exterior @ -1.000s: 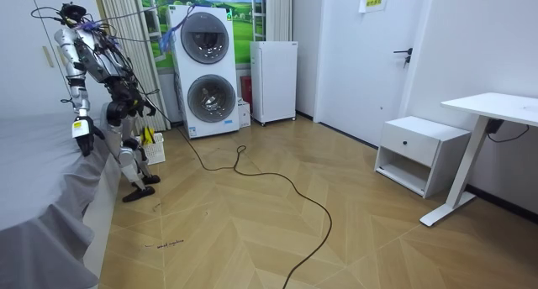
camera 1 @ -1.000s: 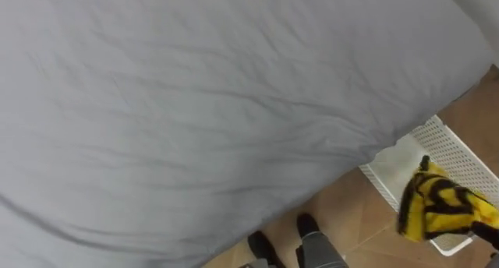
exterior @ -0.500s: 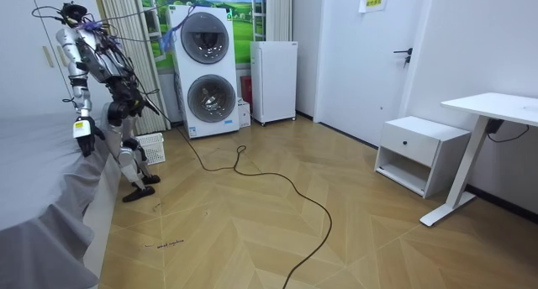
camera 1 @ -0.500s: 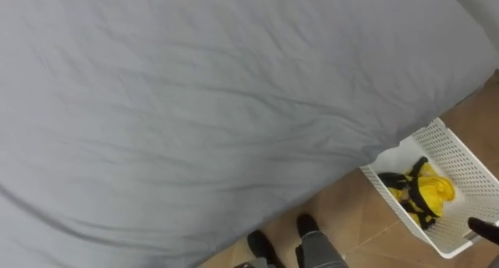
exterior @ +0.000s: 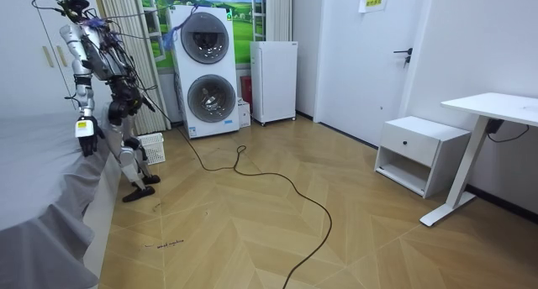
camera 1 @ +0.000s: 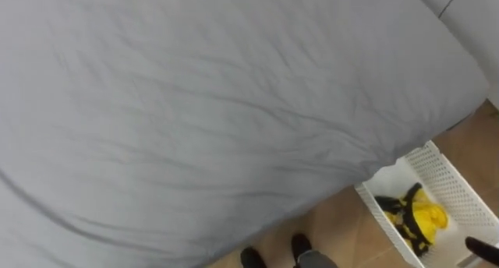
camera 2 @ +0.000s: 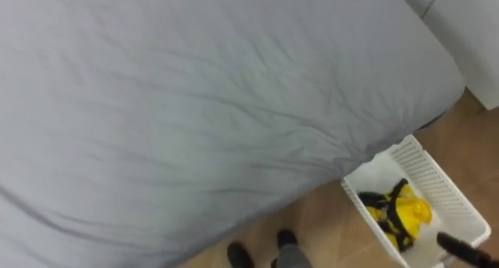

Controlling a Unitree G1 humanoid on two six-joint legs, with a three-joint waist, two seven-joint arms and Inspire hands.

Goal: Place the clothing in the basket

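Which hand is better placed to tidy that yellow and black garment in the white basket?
The right, probably. Its right hand shows at the rim of the white perforated plastic basket, near the yellow and black garment; the left hand hangs by the grey bed.

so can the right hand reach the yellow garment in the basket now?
Probably yes: the right hand sits at the rim of the basket, close to the yellow garment, and nothing covers it.

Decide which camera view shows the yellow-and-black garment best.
The right eye view: the garment lies whole inside the white basket. The left eye view shows it too, nearer the picture's edge. In the room view the basket is tiny, the garment indiscernible.
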